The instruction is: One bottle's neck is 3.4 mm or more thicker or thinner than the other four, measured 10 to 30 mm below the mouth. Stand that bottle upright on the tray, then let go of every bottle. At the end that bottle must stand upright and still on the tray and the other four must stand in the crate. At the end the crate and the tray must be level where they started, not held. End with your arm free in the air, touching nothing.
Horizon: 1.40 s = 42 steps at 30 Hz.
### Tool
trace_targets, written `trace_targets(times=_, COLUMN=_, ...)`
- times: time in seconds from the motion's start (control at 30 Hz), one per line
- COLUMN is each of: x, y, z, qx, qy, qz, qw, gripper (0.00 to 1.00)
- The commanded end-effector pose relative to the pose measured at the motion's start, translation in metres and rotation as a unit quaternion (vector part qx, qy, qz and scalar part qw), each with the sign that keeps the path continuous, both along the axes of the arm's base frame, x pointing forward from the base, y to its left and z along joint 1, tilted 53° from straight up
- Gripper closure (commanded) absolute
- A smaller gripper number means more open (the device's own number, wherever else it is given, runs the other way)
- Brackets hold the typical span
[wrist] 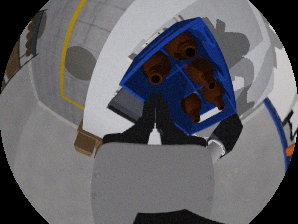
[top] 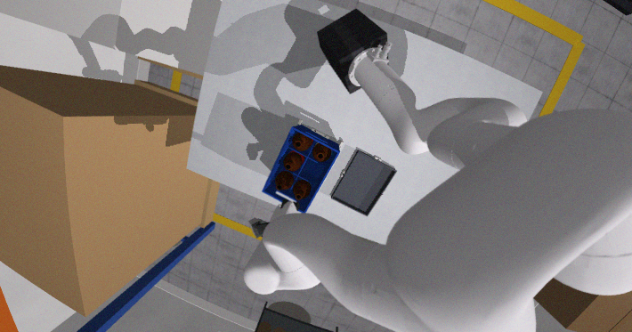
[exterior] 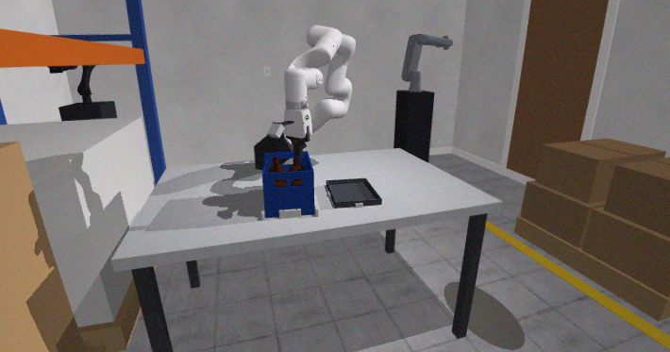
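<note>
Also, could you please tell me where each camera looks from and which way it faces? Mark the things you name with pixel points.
Top: high above the table, looking down into the blue crate [top: 332, 166] [exterior: 288, 196] [wrist: 176, 27] and onto the tray [top: 362, 182] [exterior: 354, 193] [wrist: 128, 104]; arm and part of the gripper show.
Exterior: beyond one table edge, facing the crate's end wall; arm and gripper [exterior: 297, 153] [wrist: 155, 100] show.
Wrist: on the arm's end, looking along the shut fingers.
Top and wrist share all five bottles.

Closed end effector [wrist: 155, 100] near five bottles in blue crate [wrist: 177, 90].
</note>
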State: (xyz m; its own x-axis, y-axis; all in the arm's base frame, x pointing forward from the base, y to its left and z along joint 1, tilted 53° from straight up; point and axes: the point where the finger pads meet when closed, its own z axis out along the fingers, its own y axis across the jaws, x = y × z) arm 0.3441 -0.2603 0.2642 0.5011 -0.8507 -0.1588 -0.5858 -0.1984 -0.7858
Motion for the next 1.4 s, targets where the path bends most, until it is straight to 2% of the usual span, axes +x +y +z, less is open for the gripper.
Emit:
trace_targets(times=0.0, x=-0.01, y=-0.005, z=-0.009, qx=-0.002, qy=0.002, qz=-0.003, qw=1.0, gripper=1.0)
trace_targets(times=0.03, x=-0.027, y=-0.009, z=-0.027, qx=-0.003, qy=0.006, qz=-0.005, qw=1.0, gripper=1.0)
trace_targets(times=0.3, x=-0.067, y=-0.01, z=-0.066, qx=-0.004, qy=0.012, qz=-0.007, qw=1.0, gripper=1.0)
trace_targets(times=0.37, x=-0.067, y=-0.01, z=-0.066, qx=-0.004, qy=0.012, qz=-0.007, qw=1.0, gripper=1.0)
trace_targets(times=0.4, x=-0.083, y=-0.008, z=-0.081, qx=-0.004, qy=0.012, qz=-0.007, qw=1.0, gripper=1.0)
trace_targets(times=0.8, x=-0.141, y=0.017, z=-0.134, qx=0.0, qy=0.001, qz=-0.002, qw=1.0, gripper=1.0)
trace_targets(times=1.1, x=-0.144, y=0.019, z=-0.137, qx=0.001, qy=-0.001, qz=-0.001, qw=1.0, gripper=1.0)
trace_targets(times=1.13, x=-0.144, y=0.019, z=-0.137, qx=0.001, qy=-0.001, qz=-0.001, qw=1.0, gripper=0.35)
trace_targets(times=1.37, x=-0.144, y=0.019, z=-0.137, qx=0.001, qy=-0.001, qz=-0.001, qw=1.0, gripper=0.35)
